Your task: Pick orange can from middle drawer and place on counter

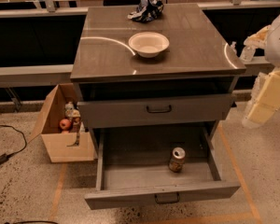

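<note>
The orange can (177,159) stands upright on the floor of the open middle drawer (130,174), right of its centre. The drawer is pulled out at the bottom of the cabinet. The grey-brown counter (196,41) tops the cabinet. My gripper (243,51) hangs at the counter's right edge, above counter height, well above and to the right of the can. My cream-white arm (270,94) runs down the right side of the view.
A white bowl (149,44) and a dark crumpled bag (146,9) sit on the counter. The taller upper drawer front (154,110) is nearly shut. A cardboard box (60,143) with small items stands on the floor to the left. A cable (9,143) lies at far left.
</note>
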Action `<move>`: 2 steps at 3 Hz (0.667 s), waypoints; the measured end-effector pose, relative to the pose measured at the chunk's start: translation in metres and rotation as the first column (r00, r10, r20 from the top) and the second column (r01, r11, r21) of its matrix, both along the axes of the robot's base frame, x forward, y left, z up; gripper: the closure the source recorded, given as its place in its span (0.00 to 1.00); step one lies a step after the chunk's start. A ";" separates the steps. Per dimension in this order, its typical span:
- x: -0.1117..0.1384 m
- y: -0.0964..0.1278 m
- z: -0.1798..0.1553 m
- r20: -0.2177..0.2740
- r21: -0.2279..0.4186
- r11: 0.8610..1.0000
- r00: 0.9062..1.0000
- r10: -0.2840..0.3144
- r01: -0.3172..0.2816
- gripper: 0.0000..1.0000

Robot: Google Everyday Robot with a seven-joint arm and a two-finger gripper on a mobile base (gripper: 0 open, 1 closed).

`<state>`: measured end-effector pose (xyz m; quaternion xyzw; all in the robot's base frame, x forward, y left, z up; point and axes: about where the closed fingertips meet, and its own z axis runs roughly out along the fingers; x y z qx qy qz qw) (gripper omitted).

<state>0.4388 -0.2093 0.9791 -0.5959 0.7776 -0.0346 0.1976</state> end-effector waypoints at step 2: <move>0.005 0.008 -0.101 -0.011 0.241 0.970 1.000 -0.011 0.013 0.00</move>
